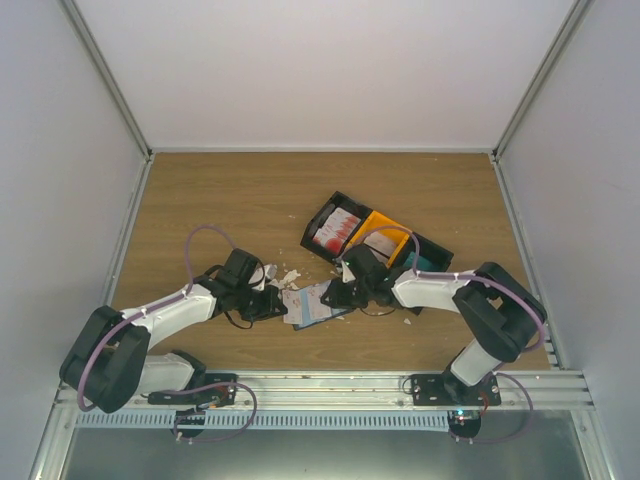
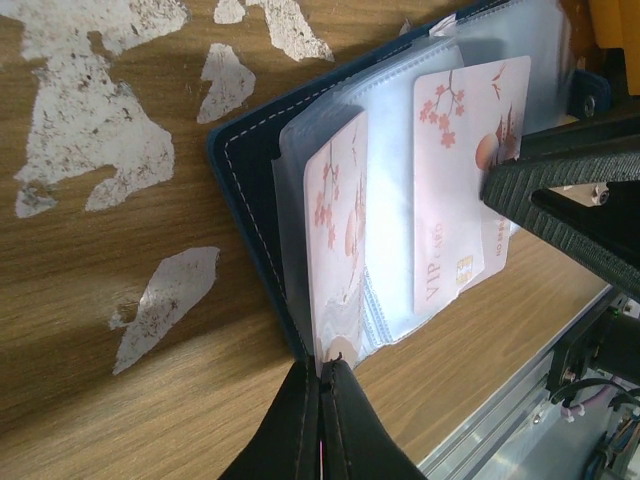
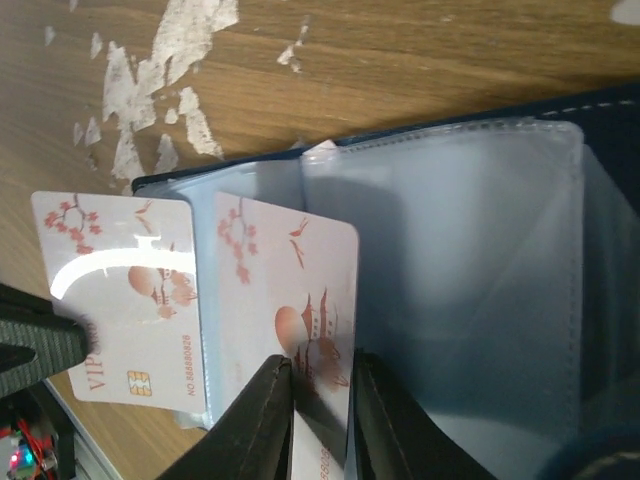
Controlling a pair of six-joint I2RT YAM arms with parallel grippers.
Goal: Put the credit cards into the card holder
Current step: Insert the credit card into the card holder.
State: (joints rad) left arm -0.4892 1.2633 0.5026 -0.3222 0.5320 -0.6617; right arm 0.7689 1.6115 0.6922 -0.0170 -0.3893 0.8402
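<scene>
On a scuffed wooden table (image 1: 220, 190) between white walls (image 1: 330, 70), the navy folding card holder (image 2: 250, 200) lies open mid-frame. Left gripper (image 2: 322, 372) pinches a credit card (image 2: 390, 200); right gripper (image 3: 320, 385) is closing over another red-and-white plastic credit card (image 3: 290, 300).

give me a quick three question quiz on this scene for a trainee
1. True or false: the card holder lies folded shut.
2. The shut left gripper has its tips at: A a credit card's edge, B the orange tray, C the black tray.
3. How many credit cards show in the right wrist view?
Key: 1 false; 2 A; 3 two.
</scene>
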